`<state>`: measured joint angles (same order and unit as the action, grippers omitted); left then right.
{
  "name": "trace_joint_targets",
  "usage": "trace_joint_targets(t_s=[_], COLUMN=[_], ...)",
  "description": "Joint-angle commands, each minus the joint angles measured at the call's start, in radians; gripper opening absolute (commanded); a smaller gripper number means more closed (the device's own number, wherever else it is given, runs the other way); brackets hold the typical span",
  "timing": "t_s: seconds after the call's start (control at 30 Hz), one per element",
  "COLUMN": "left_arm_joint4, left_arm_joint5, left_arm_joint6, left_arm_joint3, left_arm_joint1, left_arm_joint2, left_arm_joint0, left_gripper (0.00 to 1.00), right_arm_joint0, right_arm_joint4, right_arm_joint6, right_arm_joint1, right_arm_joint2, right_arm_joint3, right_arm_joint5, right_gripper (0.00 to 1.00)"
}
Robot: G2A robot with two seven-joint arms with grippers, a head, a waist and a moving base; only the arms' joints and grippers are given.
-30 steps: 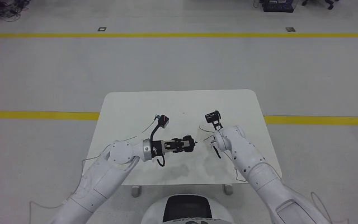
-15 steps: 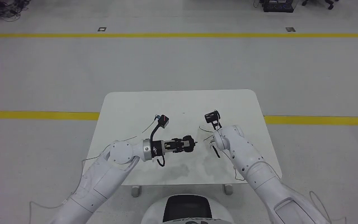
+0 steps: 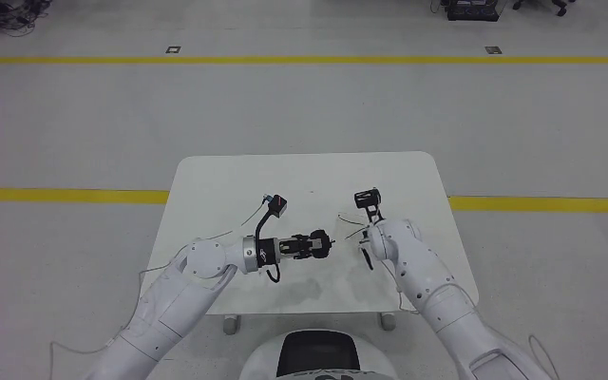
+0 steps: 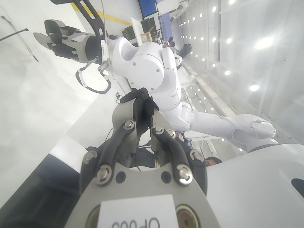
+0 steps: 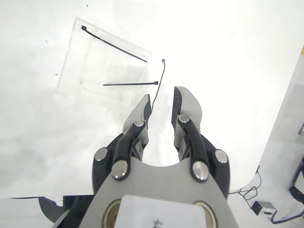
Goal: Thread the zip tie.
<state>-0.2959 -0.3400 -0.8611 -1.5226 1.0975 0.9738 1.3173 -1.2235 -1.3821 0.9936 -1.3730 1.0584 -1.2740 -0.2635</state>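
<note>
1. Worktop (image 3: 209,190): white with rounded corners, centre of the top view. The clear tray with the zip ties sits right of its middle.
2. Right arm (image 3: 418,275): over the last second it has slid a touch toward the right and lower side of the top view. Its wrist is now above the ties. The right claw (image 5: 162,93) is spread apart, hangs over the worktop and holds nothing.
3. Left arm (image 3: 204,261): no shift noted. The left claw (image 3: 321,245) points toward frame centre with its fingers pressed together. There is a black scrap at the tips, and I cannot tell what it is.
4. Clear tray (image 5: 71,55): lies flat on the worktop, upper left of the right wrist view.
5. Curved zip tie (image 5: 163,69): lies just beside the tray at mid-frame. Its tail runs down toward the gap between the right claw's fingers.
6. Two straight ties: one (image 5: 115,44) lies across the tray. The other (image 5: 130,84) has its head poking past the tray's edge.
7. Reading: the small shift looks like lining up on the curved zip tie. No tie is lifted, so threading seems not yet begun.
</note>
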Motion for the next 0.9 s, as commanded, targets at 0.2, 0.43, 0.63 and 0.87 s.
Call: trace_joint_targets(t_s=[0.2, 0.43, 0.63, 0.87], left_arm_joint4=[0.000, 0.000, 0.000, 0.000], left_arm_joint5=[0.000, 0.000, 0.000, 0.000], left_arm_joint6=[0.000, 0.000, 0.000, 0.000], left_arm_joint3=[0.000, 0.000, 0.000, 0.000], left_arm_joint1=[0.000, 0.000, 0.000, 0.000], left_arm_joint2=[0.000, 0.000, 0.000, 0.000], left_arm_joint0=[0.000, 0.000, 0.000, 0.000], left_gripper=[0.00, 0.00, 0.00, 0.00], right_arm_joint0=[-0.079, -0.083, -0.086, -0.071], right_arm_joint4=[0.033, 0.040, 0.110, 0.200], right_arm_joint6=[0.062, 0.076, 0.069, 0.168], right_arm_joint1=[0.024, 0.027, 0.028, 0.031], right_arm_joint2=[0.102, 0.113, 0.153, 0.199], right_arm_joint3=[-0.150, -0.163, -0.154, -0.143], right_arm_joint5=[0.068, 0.080, 0.077, 0.056], right_gripper=[1.00, 1.00, 1.00, 1.00])
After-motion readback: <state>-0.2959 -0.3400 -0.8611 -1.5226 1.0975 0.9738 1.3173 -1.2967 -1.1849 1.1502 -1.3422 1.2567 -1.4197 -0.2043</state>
